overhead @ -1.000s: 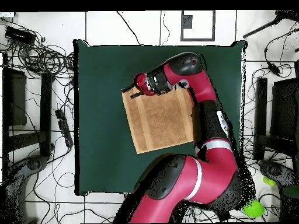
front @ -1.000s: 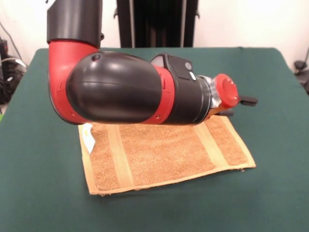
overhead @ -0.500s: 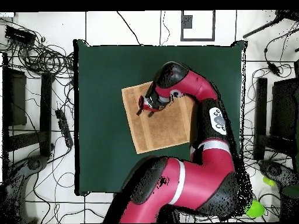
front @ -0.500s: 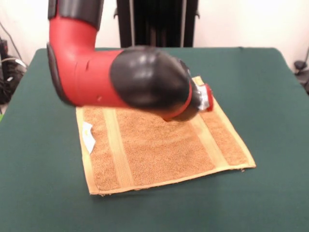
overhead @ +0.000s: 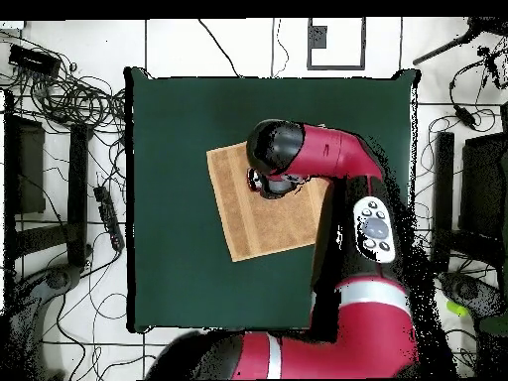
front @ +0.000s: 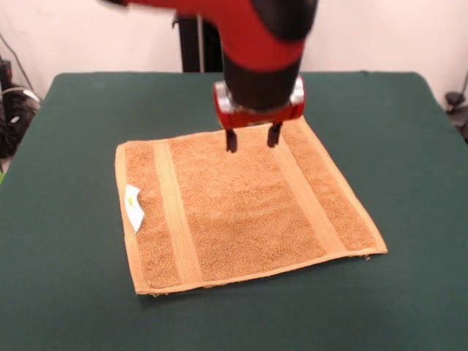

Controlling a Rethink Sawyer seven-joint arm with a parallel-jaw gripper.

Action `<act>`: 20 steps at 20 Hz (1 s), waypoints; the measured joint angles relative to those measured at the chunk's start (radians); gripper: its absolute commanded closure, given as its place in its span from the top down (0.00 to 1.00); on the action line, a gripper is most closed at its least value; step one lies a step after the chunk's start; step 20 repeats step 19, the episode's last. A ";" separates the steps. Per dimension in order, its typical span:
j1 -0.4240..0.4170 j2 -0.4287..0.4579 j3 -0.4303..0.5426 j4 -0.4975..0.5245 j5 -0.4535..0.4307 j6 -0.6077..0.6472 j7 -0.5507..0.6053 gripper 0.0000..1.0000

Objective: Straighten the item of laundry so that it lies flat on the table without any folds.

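The tan-orange towel [front: 245, 208] lies spread flat on the dark green table [front: 66, 292]. It shows two woven bands and a small white care tag [front: 133, 207] near its left edge. My gripper [front: 253, 137] points straight down over the towel's far middle part. Its two fingers stand apart and hold nothing, their tips well above the cloth. In the overhead view the towel [overhead: 256, 223] lies near the table's middle, and the arm covers its right part and the gripper.
The red and black arm [overhead: 337, 159] reaches across the table [overhead: 179, 278] from the robot's base. Cables and stands lie on the floor around the table.
The arm has swung up and turned, so the gripper now points straight down over the towel. The whole towel shows, flat, where the arm hid its far part before.
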 measured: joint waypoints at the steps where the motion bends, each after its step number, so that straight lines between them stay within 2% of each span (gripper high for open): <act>1: -0.003 -0.030 -0.003 0.029 -0.001 -0.060 0.000 1.00; 3: -0.010 -0.085 -0.008 0.083 -0.001 -0.189 0.000 1.00; 4: -0.012 -0.095 -0.008 0.093 -0.001 -0.214 0.000 1.00; 8: -0.034 -0.192 -0.010 0.197 -0.038 -0.529 0.000 1.00; 11: -0.054 -0.222 -0.010 0.244 -0.063 -0.687 0.000 1.00; 17: -0.092 -0.234 -0.010 0.302 -0.098 -0.821 0.000 1.00; 20: -0.111 -0.237 -0.010 0.325 -0.107 -0.834 0.000 1.00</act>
